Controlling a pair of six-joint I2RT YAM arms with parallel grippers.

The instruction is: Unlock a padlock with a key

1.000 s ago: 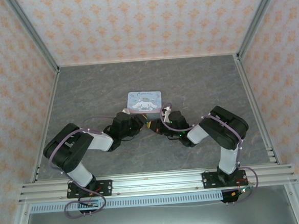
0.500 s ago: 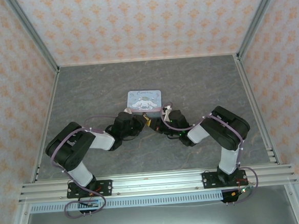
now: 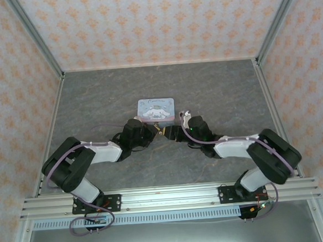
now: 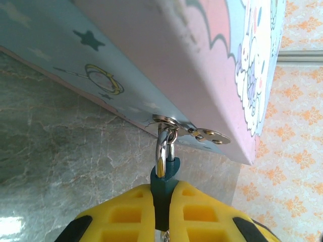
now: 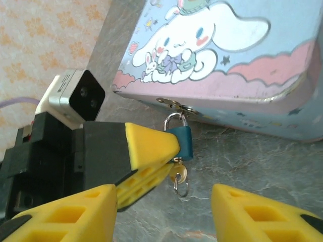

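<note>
The grey marbled table (image 3: pixel 94 103) carries a light-blue cartoon tin (image 3: pixel 156 110) near its middle, and both arms reach in to the tin's near edge, the left from the left and the right from the right.

From the top camera, the left gripper (image 3: pixel 151 130) sits just beside the tin's near edge. The right gripper (image 3: pixel 170 132) is next to it, slightly nearer the bases.

The left wrist camera looks up along the tin's side wall (image 4: pixel 176 60). A small metal hasp (image 4: pixel 192 130) sticks out from that wall. The left gripper (image 4: pixel 162 194) has its two yellow fingers pressed together on the padlock (image 4: pixel 164 176). Only the top of the teal body shows above the fingertips, with its silver shackle (image 4: pixel 161 151) hooked through the hasp.

In the right wrist camera, the tin (image 5: pixel 227 65) fills the upper right. The left arm's yellow fingers (image 5: pixel 151 151) come in from the left and pinch the padlock (image 5: pixel 182 141), which hangs under the hasp (image 5: pixel 174 104). The right gripper (image 5: pixel 164 199) stands wide apart, one yellow finger at the lower left and one at the lower right, and holds nothing. The padlock is above the gap between them, clear of both.

The key (image 5: pixel 177 174) shows as a small round head with a wire ring, touching the padlock's underside and touching neither right finger.
</note>
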